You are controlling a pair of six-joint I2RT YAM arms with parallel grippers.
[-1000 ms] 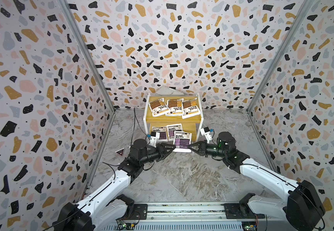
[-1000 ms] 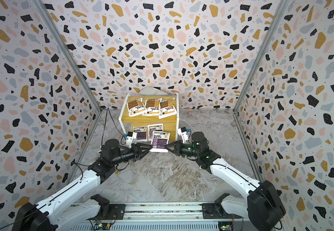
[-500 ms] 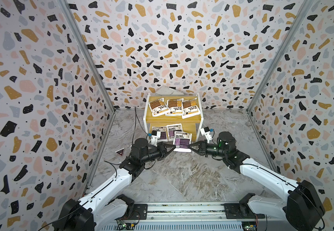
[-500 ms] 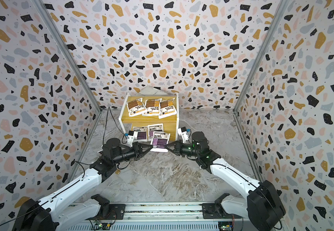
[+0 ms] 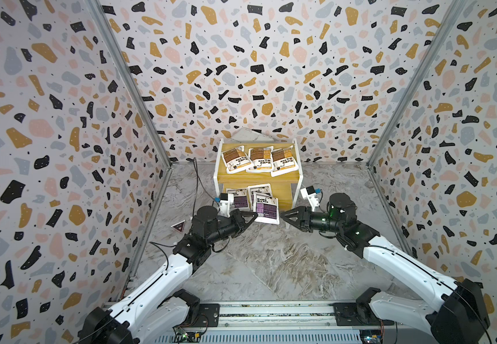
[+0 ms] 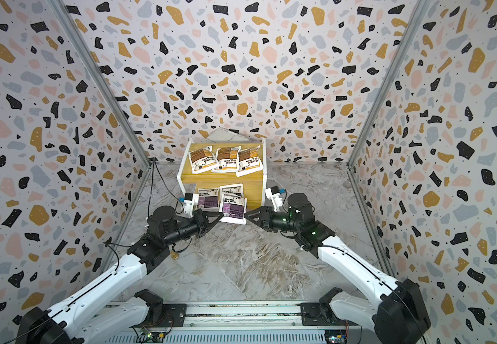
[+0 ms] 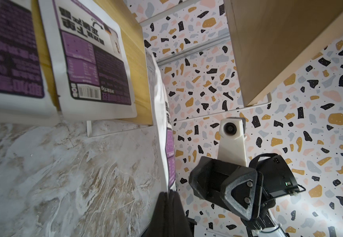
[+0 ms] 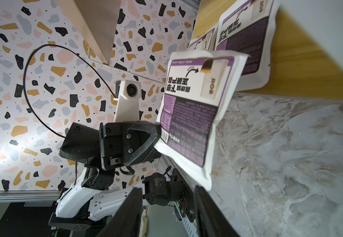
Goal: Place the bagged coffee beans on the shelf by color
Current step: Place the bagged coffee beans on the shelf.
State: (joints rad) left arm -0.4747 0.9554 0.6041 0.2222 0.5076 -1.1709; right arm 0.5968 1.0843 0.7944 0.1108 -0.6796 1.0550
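The shelf (image 5: 259, 179) stands against the back wall. Three brown-orange bagged coffee beans (image 5: 260, 158) lie on its upper board, and two purple ones (image 5: 239, 199) on the lower board. A third purple pouch (image 5: 267, 208) hangs tilted in front of the lower board's right part. My left gripper (image 5: 254, 215) is shut on this pouch's near left edge. In the left wrist view the pouch (image 7: 166, 131) shows edge-on, pinched at the left gripper (image 7: 169, 193). My right gripper (image 5: 283, 215) stands open just right of the pouch; in the right wrist view the right gripper (image 8: 168, 194) holds nothing.
A small dark red triangle (image 5: 178, 227) lies on the marble floor left of my left arm. A black cable (image 5: 197, 178) runs down beside the shelf's left leg. Terrazzo walls close in on three sides. A metal rail (image 5: 271, 311) runs along the front.
My left gripper has closed on the purple pouch's left edge. My right gripper, shut on the pouch before, has opened and let it go. Both arms have barely moved.
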